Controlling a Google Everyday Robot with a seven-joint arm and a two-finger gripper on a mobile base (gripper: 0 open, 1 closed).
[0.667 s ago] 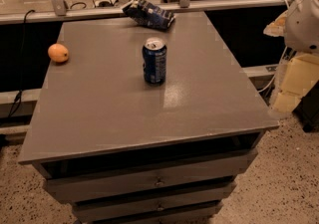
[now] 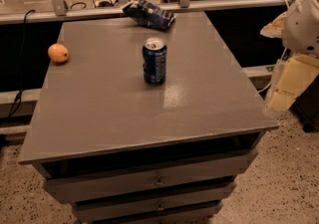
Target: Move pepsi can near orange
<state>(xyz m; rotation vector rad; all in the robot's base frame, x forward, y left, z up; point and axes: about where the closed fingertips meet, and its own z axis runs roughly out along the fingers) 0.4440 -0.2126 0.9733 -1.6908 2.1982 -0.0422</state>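
The pepsi can (image 2: 154, 62) is dark blue with a silver top and stands upright near the middle of the grey table (image 2: 99, 118). The orange (image 2: 58, 53) is small and round and lies at the table's left edge, well to the left of the can. My arm's white wrist and cream gripper fingers show, beside the table's right edge and apart from the can. My gripper is partly in view.
A crumpled blue-and-white snack bag (image 2: 148, 14) lies at the table's far edge, behind the can. Drawers (image 2: 154, 183) sit under the tabletop. A metal rail (image 2: 199, 4) runs behind the table. Speckled floor surrounds it.
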